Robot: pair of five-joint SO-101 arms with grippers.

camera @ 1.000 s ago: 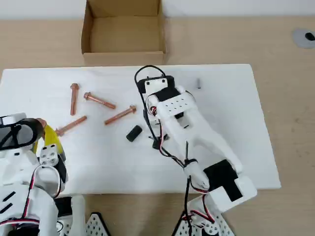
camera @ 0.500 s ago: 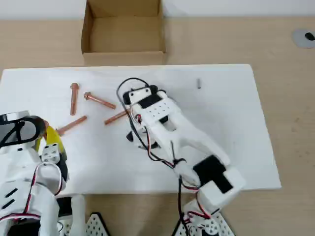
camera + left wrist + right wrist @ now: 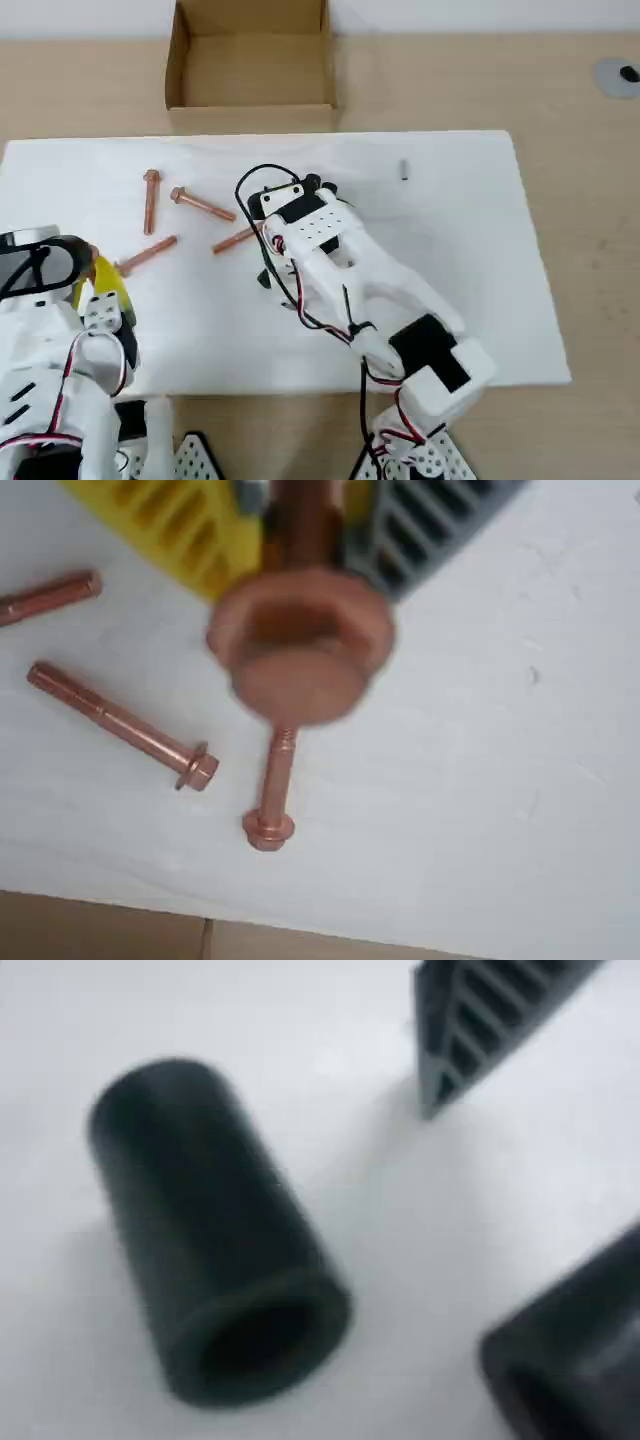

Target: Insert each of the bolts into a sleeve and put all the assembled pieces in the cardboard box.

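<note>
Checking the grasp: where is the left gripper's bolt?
The bolt is clamped in the left gripper's jaws, above the white sheet near its left edge in the high view, with loose bolts lying nearby.

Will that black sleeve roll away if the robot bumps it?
Probably: the sleeve is round and lies on its side on the smooth mat. One end looks wider, so it may roll in a curve. It is hollow, so likely light.

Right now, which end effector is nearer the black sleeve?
Right. The right end effector hovers close over the sleeve; the left end effector, holding a bolt, sits well aside.
</note>
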